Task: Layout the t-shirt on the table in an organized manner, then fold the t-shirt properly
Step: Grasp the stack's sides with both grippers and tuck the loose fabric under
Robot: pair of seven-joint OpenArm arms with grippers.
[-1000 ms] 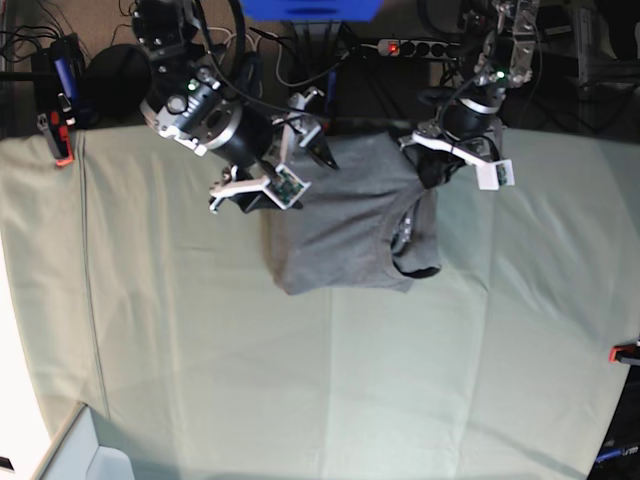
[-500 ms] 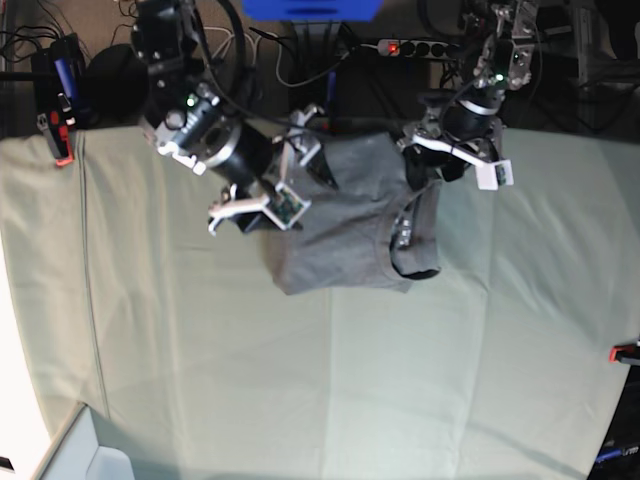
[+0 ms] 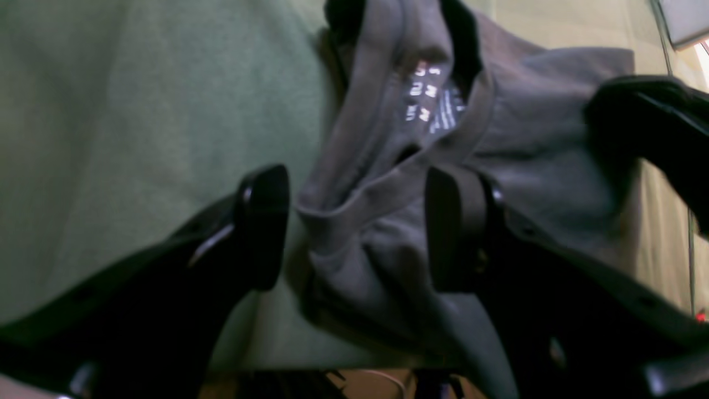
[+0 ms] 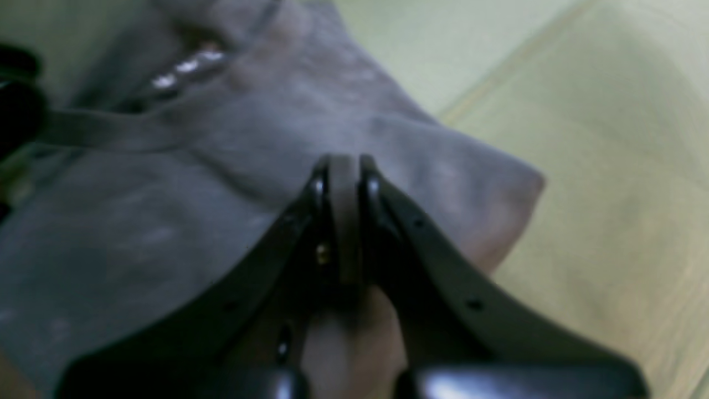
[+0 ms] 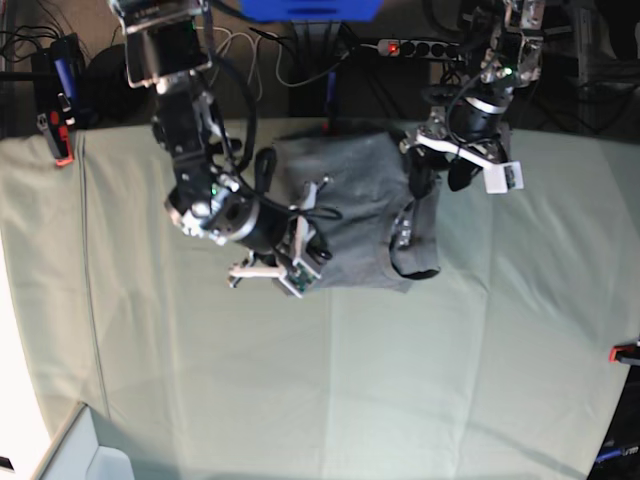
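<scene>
The dark grey t-shirt (image 5: 360,195) lies bunched at the back middle of the table (image 5: 200,380), collar and label toward the right. My right gripper (image 5: 308,208) is at the shirt's left edge. In the right wrist view it (image 4: 343,172) is shut on a pinched fold of the t-shirt (image 4: 166,221). My left gripper (image 5: 437,178) is at the shirt's right side by the collar. In the left wrist view it (image 3: 360,227) is open, its fingers (image 3: 266,221) straddling a raised fold of the t-shirt (image 3: 388,183) below the label.
Red clamps sit at the table's left back edge (image 5: 62,150) and right edge (image 5: 625,350). A power strip (image 5: 420,47) and cables lie behind the table. A pale box corner (image 5: 80,450) shows at the front left.
My right arm has swung from the shirt's back left toward the front, and has just closed on fabric, and the shirt's left side has shifted with it. My left arm has barely moved.
</scene>
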